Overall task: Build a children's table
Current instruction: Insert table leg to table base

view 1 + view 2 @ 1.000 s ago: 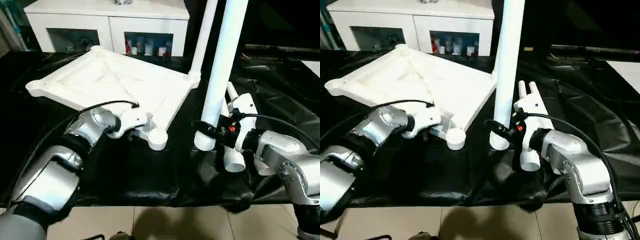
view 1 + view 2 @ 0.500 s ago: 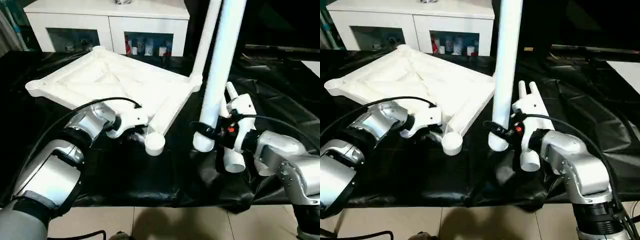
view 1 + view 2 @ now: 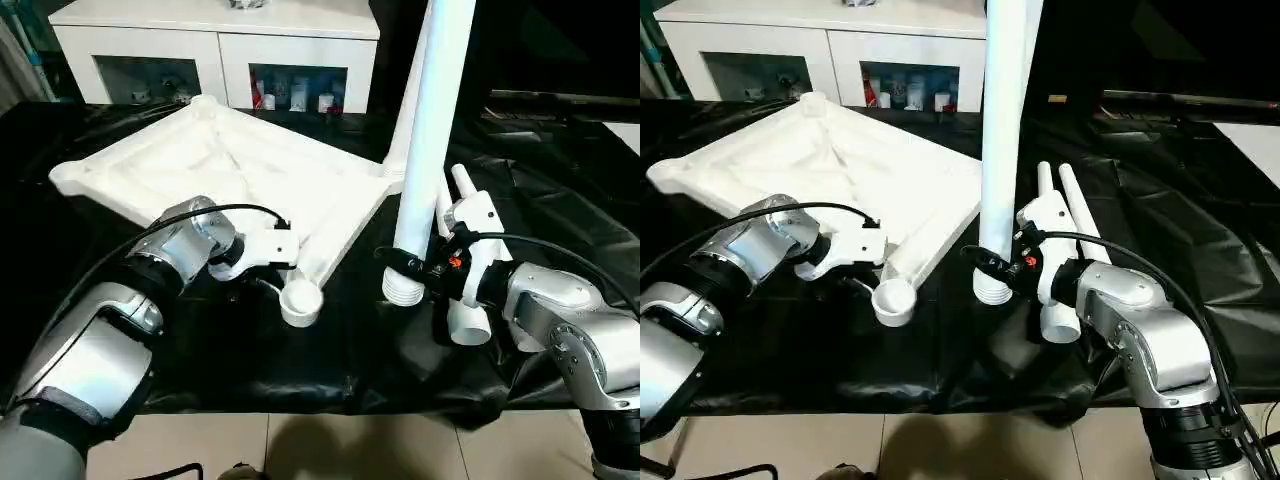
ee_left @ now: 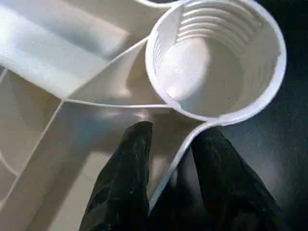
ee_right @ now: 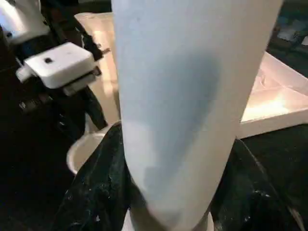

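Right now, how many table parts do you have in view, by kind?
tabletop: 1
leg standing in a tabletop corner socket: 1
leg held upright by the right gripper, pointed here: 1
legs lying on the black cover, pointed here and here: 2
Total: 5 parts (1 tabletop, 4 legs)

A low surface draped in black sheeting point(image 3: 250, 360) is seen carrying everything. The white tabletop point(image 3: 240, 170) is laid on it underside up, its near corner socket point(image 3: 300, 303) tipped forward. Two white legs point(image 3: 1065, 215) are laid side by side on the sheeting.
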Controlling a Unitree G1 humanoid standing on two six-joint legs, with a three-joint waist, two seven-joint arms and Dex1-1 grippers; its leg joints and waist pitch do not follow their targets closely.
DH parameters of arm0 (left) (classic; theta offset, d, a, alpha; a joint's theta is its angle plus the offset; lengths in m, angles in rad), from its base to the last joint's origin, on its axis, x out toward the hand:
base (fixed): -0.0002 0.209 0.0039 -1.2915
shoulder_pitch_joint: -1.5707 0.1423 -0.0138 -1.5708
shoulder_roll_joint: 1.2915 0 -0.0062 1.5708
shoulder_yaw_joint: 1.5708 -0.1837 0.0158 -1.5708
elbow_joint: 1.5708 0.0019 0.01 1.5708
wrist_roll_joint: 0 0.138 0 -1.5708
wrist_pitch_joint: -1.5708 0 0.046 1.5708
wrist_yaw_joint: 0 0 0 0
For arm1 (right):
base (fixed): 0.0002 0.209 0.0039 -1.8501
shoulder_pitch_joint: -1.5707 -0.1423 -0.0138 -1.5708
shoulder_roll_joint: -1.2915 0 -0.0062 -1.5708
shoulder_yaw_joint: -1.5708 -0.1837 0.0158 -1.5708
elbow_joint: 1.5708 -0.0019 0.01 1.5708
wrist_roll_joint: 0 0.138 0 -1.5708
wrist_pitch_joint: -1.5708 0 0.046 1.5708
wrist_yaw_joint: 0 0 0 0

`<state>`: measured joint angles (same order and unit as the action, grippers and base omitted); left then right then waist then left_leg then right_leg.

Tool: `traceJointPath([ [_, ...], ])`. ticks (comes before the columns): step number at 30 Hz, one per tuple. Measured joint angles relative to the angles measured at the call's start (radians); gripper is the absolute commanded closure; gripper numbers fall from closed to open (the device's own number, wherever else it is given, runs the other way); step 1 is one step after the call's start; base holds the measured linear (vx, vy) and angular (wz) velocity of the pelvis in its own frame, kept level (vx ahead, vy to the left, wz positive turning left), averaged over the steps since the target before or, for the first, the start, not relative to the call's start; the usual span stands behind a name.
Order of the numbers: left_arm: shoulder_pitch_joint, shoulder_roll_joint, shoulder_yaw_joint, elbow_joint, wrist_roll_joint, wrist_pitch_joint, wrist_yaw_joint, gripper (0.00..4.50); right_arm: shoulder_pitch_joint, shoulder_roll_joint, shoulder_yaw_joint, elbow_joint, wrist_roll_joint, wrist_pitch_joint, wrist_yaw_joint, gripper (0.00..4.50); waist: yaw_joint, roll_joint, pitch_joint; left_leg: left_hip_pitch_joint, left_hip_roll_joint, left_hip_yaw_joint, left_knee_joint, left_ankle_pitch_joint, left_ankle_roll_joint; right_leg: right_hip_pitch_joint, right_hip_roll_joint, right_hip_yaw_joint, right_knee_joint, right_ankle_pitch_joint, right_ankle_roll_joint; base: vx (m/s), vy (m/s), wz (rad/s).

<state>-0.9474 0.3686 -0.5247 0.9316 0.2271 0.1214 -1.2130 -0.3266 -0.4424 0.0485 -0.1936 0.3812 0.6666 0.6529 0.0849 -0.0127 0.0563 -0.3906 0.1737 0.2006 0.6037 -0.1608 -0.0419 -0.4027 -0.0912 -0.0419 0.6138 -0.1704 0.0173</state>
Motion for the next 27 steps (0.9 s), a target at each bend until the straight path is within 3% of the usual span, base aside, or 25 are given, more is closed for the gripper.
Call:
traceJointPath([
  [7,0.076,-0.053,0.079,-0.105,-0.047,0.135,0.126,3.49,0.0,0.002,0.0,0.0,-0.004,-0.004,-0.003,2.64,-0.023,0.003,-0.002,0.005,0.0,0.0,0.0,0.0,0.0,0.002,0.0,-0.001,0.0,0.001,-0.001,0.0,0.0,0.0],
  [13,0.143,-0.075,0.121,-0.184,-0.059,0.129,0.203,3.9,0.0,0.003,0.0,0.003,-0.004,-0.014,-0.011,2.64,-0.03,0.003,-0.002,0.005,0.0,0.0,0.0,0.0,0.0,0.002,0.0,-0.001,-0.001,0.001,-0.001,0.0,0.0,0.0],
  [14,0.156,-0.076,0.124,-0.193,-0.059,0.109,0.213,3.59,0.0,0.004,0.0,0.004,-0.005,-0.015,-0.011,2.64,-0.031,0.003,-0.002,0.005,0.0,0.0,0.0,0.0,0.0,0.002,0.0,-0.001,-0.001,0.001,-0.001,0.0,0.0,0.0],
  [20,0.219,-0.06,0.135,-0.259,-0.081,0.06,0.222,3.21,0.0,0.009,0.001,0.021,-0.017,-0.025,-0.012,2.64,-0.029,0.002,-0.001,0.002,0.0,0.0,-0.001,0.0,0.0,0.0,0.0,-0.002,-0.002,0.001,-0.001,0.0,0.0,0.0],
  [21,0.219,-0.054,0.136,-0.264,-0.084,0.062,0.215,2.93,0.0,0.008,0.001,0.023,-0.019,-0.026,-0.012,2.64,-0.028,0.002,-0.001,0.002,0.0,0.0,-0.001,0.0,0.0,0.0,0.0,-0.002,-0.002,0.001,-0.001,0.0,0.0,0.0],
  [27,0.218,-0.006,0.163,-0.265,-0.094,0.059,0.17,2.89,-0.005,0.01,0.003,0.044,-0.025,-0.043,-0.011,2.64,-0.026,0.002,-0.001,0.002,0.0,0.0,-0.002,0.0,0.0,0.0,0.0,-0.002,-0.002,0.001,-0.001,0.0,0.0,0.0],
])
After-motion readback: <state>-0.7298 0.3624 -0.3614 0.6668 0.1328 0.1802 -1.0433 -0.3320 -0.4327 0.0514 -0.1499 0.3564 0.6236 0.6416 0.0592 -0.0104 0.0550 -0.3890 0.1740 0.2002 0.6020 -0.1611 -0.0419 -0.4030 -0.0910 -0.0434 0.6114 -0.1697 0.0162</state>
